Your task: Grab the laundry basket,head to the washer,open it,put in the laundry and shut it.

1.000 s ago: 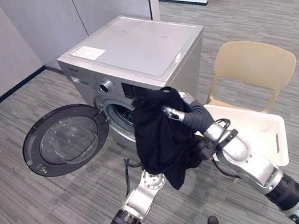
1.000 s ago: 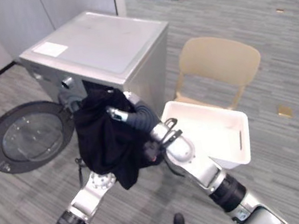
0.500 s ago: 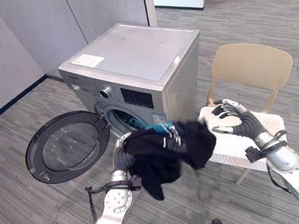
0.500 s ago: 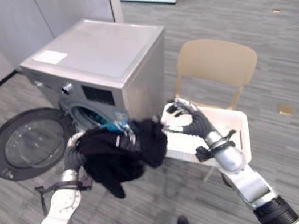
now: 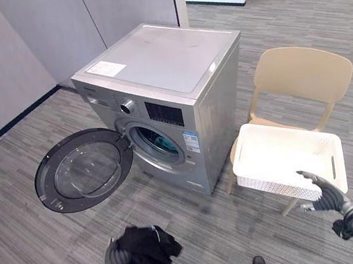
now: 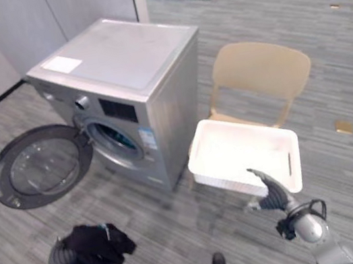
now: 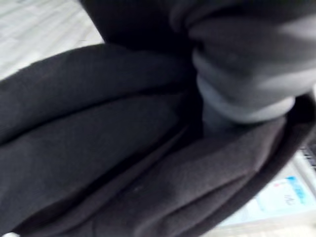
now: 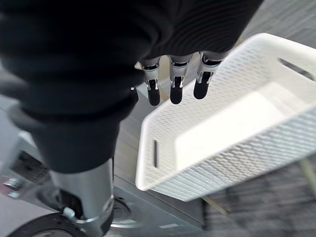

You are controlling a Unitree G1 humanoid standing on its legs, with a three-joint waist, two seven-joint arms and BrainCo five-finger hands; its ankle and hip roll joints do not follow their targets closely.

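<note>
Left eye view shows the washer (image 5: pixel 171 99) with its round door (image 5: pixel 84 169) swung fully open. The black garment (image 5: pixel 143 251) hangs low in front of the washer, bunched around the left hand (image 5: pixel 111 259); the fingers grip it. The drum opening (image 5: pixel 158 143) lies up and ahead of this hand. The right hand (image 6: pixel 269 194) hovers with relaxed fingers just beside the empty laundry basket (image 5: pixel 287 157) on the chair (image 5: pixel 300 79), right of the washer.
</note>
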